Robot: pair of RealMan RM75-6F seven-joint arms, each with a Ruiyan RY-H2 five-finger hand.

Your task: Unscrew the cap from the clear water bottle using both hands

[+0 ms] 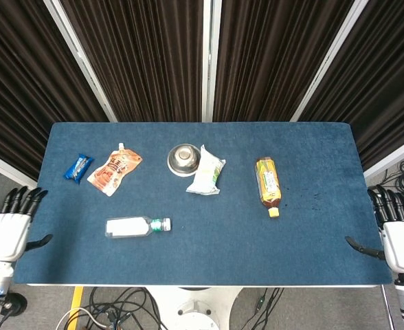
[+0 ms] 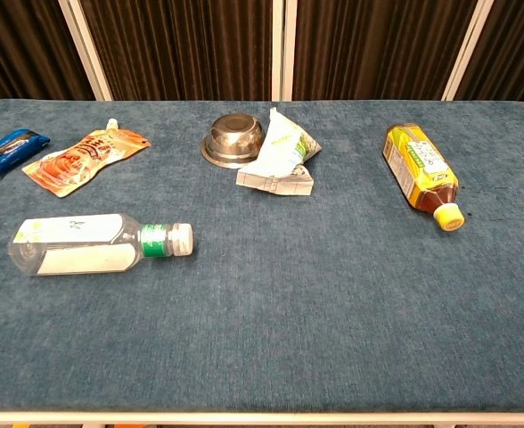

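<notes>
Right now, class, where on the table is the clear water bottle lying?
In the head view, the clear water bottle lies on its side on the table's left half near the front edge, its cap pointing right, below the orange pouch.
</notes>
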